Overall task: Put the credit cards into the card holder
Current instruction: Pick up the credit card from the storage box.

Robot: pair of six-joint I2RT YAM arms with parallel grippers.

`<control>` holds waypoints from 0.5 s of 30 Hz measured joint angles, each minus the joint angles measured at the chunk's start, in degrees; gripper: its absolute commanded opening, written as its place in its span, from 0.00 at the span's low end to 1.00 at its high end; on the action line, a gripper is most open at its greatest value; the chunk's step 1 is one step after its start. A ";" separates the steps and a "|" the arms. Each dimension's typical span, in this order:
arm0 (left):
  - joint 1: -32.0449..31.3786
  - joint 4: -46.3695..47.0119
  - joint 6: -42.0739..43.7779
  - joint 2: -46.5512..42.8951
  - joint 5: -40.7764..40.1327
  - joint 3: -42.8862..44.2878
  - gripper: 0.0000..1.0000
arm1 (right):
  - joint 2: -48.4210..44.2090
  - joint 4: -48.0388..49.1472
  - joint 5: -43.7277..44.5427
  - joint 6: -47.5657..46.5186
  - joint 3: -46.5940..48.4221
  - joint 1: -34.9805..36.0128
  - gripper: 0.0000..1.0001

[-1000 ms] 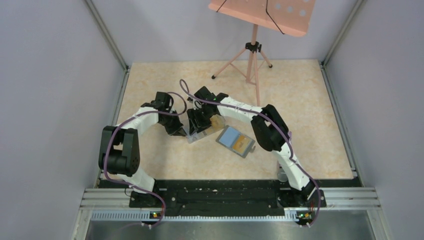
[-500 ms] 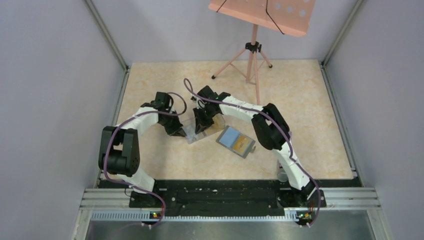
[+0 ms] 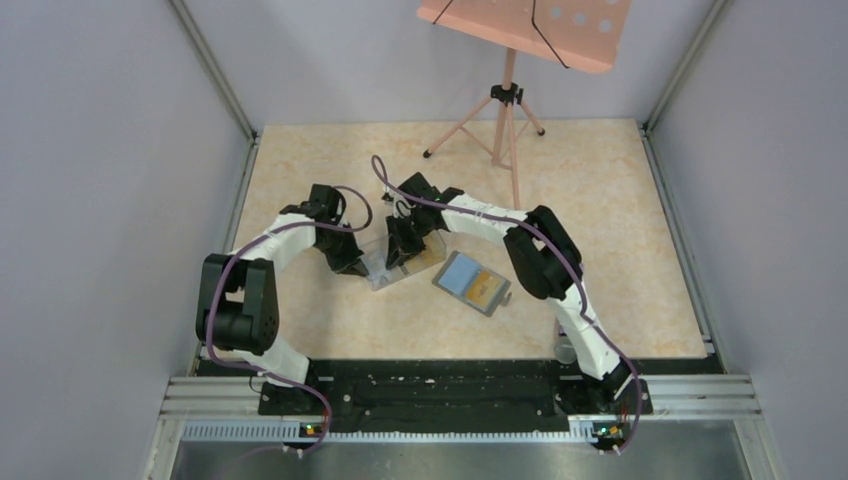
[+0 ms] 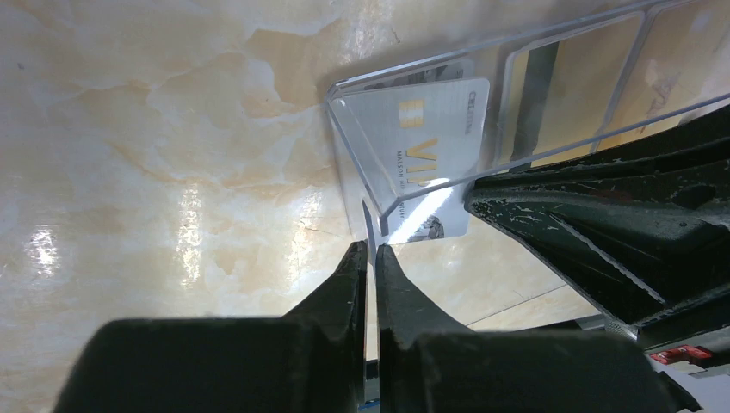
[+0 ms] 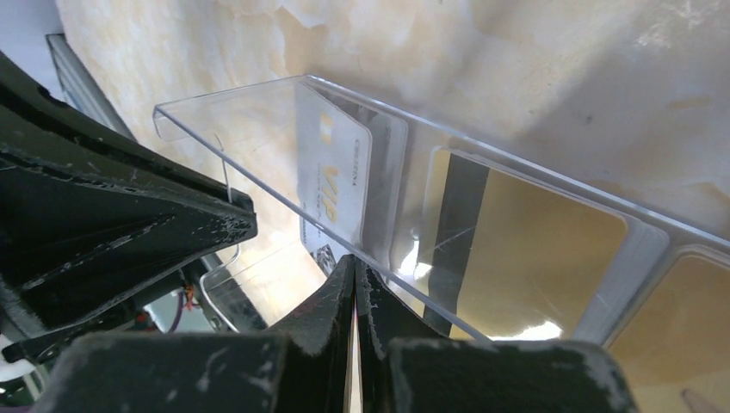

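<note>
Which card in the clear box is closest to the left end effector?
The white card with gold VIP lettering; the gold cards lie farther along the clear box.

The right end effector [image 5: 354,262], its fingers spread apart a second ago, has closed them tight just beside the upper edge of the long wall of the clear plastic box [image 5: 258,112]. Seen from overhead, the box has slid and turned slightly on the desk [image 3: 600,200], toward the left arm.
</note>
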 measured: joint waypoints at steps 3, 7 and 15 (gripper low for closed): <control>0.00 -0.66 0.13 -0.02 -0.46 0.20 0.00 | -0.37 2.01 -1.90 1.64 -1.25 -0.24 0.00; 0.02 -1.81 0.74 -0.02 -1.29 0.59 0.00 | -0.42 4.24 -4.42 3.43 -2.08 -0.37 0.09; 0.02 -2.47 1.29 0.00 -1.81 0.81 0.00 | -0.42 8.61 -10.71 6.34 -2.23 -0.24 0.20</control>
